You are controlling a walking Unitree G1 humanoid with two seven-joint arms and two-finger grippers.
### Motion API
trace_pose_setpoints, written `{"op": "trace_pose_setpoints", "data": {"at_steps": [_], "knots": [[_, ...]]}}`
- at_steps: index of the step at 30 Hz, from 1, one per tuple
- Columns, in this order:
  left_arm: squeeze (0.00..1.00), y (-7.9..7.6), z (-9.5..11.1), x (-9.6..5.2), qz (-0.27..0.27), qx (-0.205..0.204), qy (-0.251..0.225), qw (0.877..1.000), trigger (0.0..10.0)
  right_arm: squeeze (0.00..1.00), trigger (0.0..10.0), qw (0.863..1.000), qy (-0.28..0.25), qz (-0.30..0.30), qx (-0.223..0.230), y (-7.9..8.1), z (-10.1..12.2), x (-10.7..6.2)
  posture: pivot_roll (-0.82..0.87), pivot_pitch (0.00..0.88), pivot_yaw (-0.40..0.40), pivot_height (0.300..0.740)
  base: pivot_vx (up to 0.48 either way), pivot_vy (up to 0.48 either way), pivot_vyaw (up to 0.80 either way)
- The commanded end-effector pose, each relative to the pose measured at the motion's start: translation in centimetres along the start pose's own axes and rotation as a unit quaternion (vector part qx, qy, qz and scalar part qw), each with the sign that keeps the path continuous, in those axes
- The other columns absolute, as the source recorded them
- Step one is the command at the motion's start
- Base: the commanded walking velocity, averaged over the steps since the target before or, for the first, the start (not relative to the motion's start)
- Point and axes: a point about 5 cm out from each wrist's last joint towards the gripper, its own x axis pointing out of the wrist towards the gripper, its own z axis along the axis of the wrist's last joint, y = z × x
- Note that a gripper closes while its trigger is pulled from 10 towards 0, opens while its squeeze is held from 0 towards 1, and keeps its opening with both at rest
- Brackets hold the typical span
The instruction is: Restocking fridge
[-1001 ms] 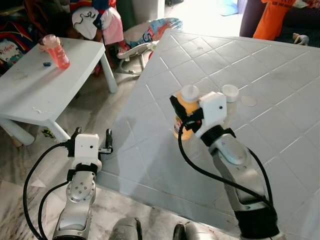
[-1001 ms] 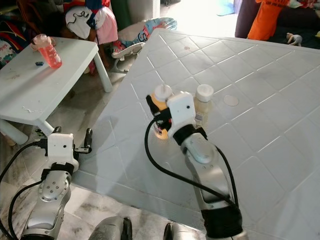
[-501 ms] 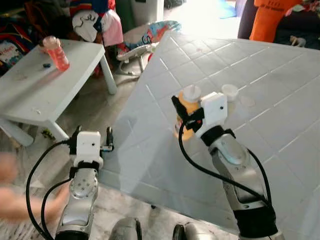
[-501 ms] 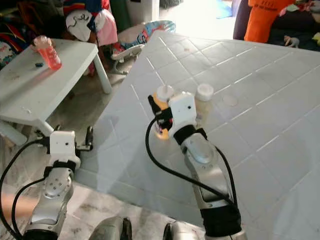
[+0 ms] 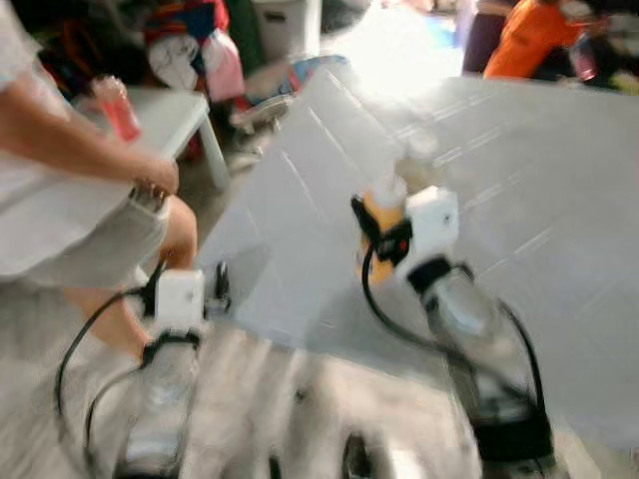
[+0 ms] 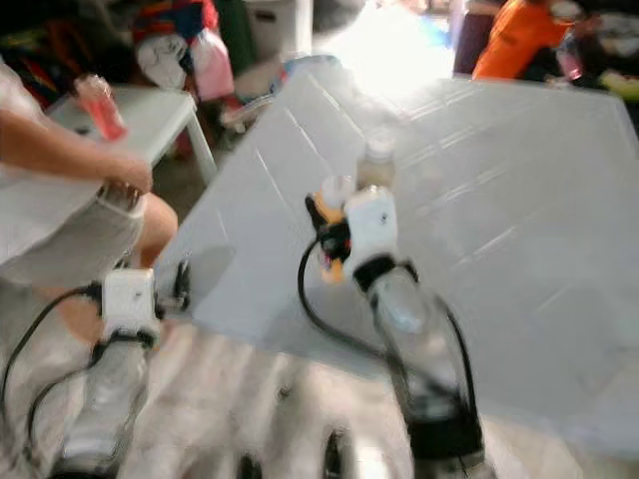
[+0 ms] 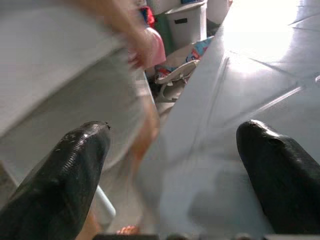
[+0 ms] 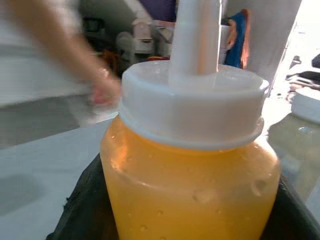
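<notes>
My right gripper (image 5: 371,228) is shut on an orange juice bottle (image 5: 382,222) with a white cap, over the near part of the white tiled table (image 5: 559,180). In the right wrist view the bottle (image 8: 190,185) sits between both black fingers. A second bottle with a white cap (image 6: 375,162) stands just behind it on the table. My left gripper (image 5: 185,277) is open and empty, low beside the table's near left corner; in the left wrist view its fingers (image 7: 75,170) stand wide apart.
A person in light clothes (image 5: 70,190) stands at the left, an arm (image 5: 90,150) reaching across, close to my left gripper. Behind is a small white table (image 5: 185,105) with a pink bottle (image 5: 115,105). Another person in orange (image 5: 524,40) is at the far right. The head views are blurred.
The camera has swung and blurred. A person has stepped in from the left, close to my left gripper. My right gripper still holds the orange bottle.
</notes>
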Motion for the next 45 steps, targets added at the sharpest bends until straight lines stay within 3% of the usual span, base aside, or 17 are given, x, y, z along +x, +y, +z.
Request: {"op": "trace_pose_setpoints", "data": {"at_steps": [1,5,9,30,45], "knots": [[0.0,-0.1,-0.8,-0.4,0.004,0.001,0.02,1.0,10.0,0.0,10.0,1.0,0.021,0.006,-0.001,0.2,-0.8,0.0,0.06,0.092,0.017,0.74,-0.319,0.0,0.0],[0.0,-0.1,-0.8,-0.4,0.005,0.001,0.02,1.0,10.0,0.0,10.0,1.0,0.014,0.016,-0.01,0.3,-0.6,0.2,0.06,0.091,0.015,0.74,-0.32,0.0,0.0],[0.0,-0.1,-0.8,-0.4,0.005,0.001,0.02,1.0,10.0,0.0,10.0,1.0,0.013,0.025,0.008,0.6,-0.7,0.2,0.06,0.089,0.012,0.74,-0.318,0.0,0.3],[0.0,-0.1,-0.6,0.2,0.004,0.005,0.014,1.0,10.0,0.0,10.0,0.998,-0.008,0.058,0.029,2.3,-1.1,1.5,0.1,0.063,0.029,0.74,-0.293,0.0,0.8],[0.0,-0.4,-0.6,0.3,-0.002,0.004,0.014,1.0,10.0,0.0,10.0,0.998,-0.014,0.057,0.027,2.1,-1.3,1.3,0.09,0.065,0.037,0.74,-0.267,0.0,0.8]]}}
